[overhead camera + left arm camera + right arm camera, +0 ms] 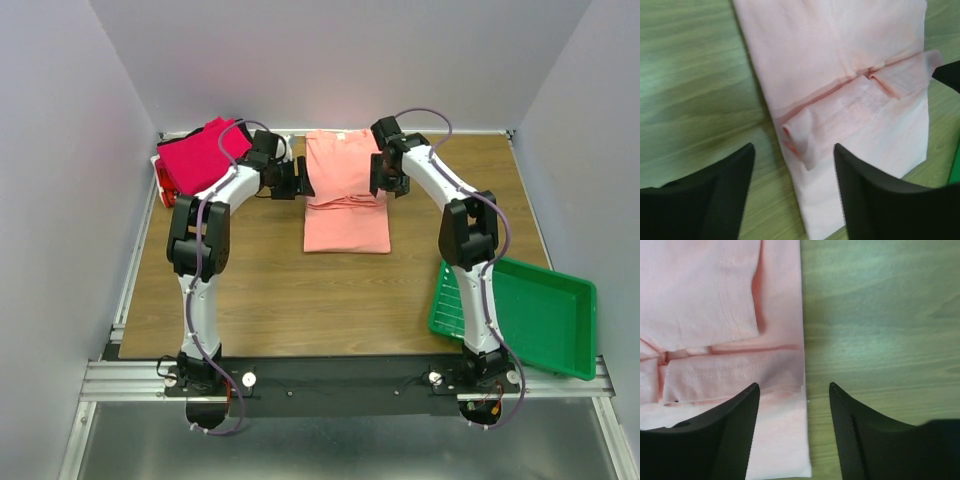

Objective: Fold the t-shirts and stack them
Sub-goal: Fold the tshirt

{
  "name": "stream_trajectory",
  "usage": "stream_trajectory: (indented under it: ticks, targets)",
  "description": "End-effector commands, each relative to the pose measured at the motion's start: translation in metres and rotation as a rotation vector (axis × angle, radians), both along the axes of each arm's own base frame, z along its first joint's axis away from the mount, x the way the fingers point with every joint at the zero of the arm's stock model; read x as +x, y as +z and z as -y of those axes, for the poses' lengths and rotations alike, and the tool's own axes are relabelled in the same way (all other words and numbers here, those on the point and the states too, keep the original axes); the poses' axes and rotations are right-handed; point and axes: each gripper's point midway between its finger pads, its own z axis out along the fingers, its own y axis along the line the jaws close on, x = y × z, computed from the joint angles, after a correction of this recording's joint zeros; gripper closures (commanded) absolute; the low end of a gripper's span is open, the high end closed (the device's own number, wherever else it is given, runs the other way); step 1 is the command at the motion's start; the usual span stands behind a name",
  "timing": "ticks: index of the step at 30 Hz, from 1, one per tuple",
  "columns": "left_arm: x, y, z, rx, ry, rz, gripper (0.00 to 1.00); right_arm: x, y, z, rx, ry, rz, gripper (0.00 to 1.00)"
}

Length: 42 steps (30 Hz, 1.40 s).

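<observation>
At mid-table toward the far edge lies the salmon-pink t-shirt (345, 205), flat, neck pointing away from the arm bases. Sides are tucked in so it reads as a long narrow panel. A doubled band of cloth with a stitched hem runs across its middle; can't tell if that is sleeve or bottom hem.

Left end effector (793, 150): released, jaws apart, just above the shirt's left edge by the rolled end of that band, nothing pinched. Right end effector (794, 386): also released, jaws straddling the shirt's right edge, one finger over cloth and one over bare table (250, 290), gripping nothing.

Far-left corner: magenta t-shirt (205, 150) sits on top of red cloth (163, 182), a loose pile, partly hidden behind the left arm; how neatly it is folded can't be told. Green plastic tray (530, 320) sits near right, hanging over the table edge, no shirt in it.

Progress, my read: pink shirt is mid-fold, lengthwise folds done, cross fold started or half done, still too long for a finished packet. Left to do: finish the cross fold, move the pink shirt onto the corner pile. Roughly halfway on this shirt.
</observation>
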Motion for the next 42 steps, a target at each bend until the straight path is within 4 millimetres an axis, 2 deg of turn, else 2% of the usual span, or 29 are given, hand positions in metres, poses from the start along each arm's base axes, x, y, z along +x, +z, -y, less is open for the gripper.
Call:
stream_trajectory:
  ticks: [1, 4, 7, 9, 10, 12, 13, 17, 21, 25, 30, 36, 42]
  targets:
    - [0.023, 0.032, -0.009, -0.006, 0.041, 0.108, 0.22, 0.015, 0.028, 0.0, 0.016, 0.014, 0.067, 0.31]
    - [0.017, 0.035, -0.008, -0.018, 0.018, 0.123, 0.22, 0.012, 0.039, -0.006, 0.051, 0.039, 0.077, 0.29]
    - [0.008, 0.04, -0.006, -0.035, -0.001, 0.134, 0.23, 0.005, 0.043, -0.012, 0.092, 0.071, 0.062, 0.29]
    - [-0.003, 0.031, -0.007, -0.04, -0.007, 0.116, 0.24, -0.005, 0.045, -0.018, 0.131, 0.098, 0.042, 0.29]
    - [-0.007, 0.036, -0.007, -0.043, -0.01, 0.125, 0.25, -0.008, 0.047, -0.021, 0.149, 0.111, 0.04, 0.29]
    - [-0.019, 0.027, -0.006, -0.039, -0.02, 0.109, 0.25, -0.018, 0.047, -0.031, 0.199, 0.147, 0.022, 0.29]
    - [-0.023, 0.031, -0.005, -0.04, -0.024, 0.118, 0.25, -0.022, 0.046, -0.035, 0.214, 0.165, 0.016, 0.29]
    - [-0.046, 0.015, 0.0, -0.032, -0.053, 0.075, 0.26, -0.04, 0.037, -0.06, 0.276, 0.234, -0.028, 0.29]
    - [-0.059, 0.002, 0.006, -0.024, -0.069, 0.046, 0.25, -0.046, 0.027, -0.07, 0.297, 0.253, -0.058, 0.29]
    - [-0.073, -0.014, 0.015, -0.012, -0.092, 0.004, 0.25, -0.041, 0.014, -0.08, 0.311, 0.271, -0.072, 0.29]
    - [-0.083, -0.028, 0.014, 0.027, -0.091, -0.028, 0.27, -0.031, 0.004, -0.088, 0.323, 0.289, -0.077, 0.3]
    - [-0.094, -0.045, 0.007, 0.073, -0.085, -0.078, 0.29, -0.034, -0.015, -0.09, 0.316, 0.292, -0.117, 0.3]
    - [-0.102, -0.055, 0.006, 0.099, -0.099, -0.103, 0.3, -0.023, -0.029, -0.086, 0.274, 0.266, -0.108, 0.3]
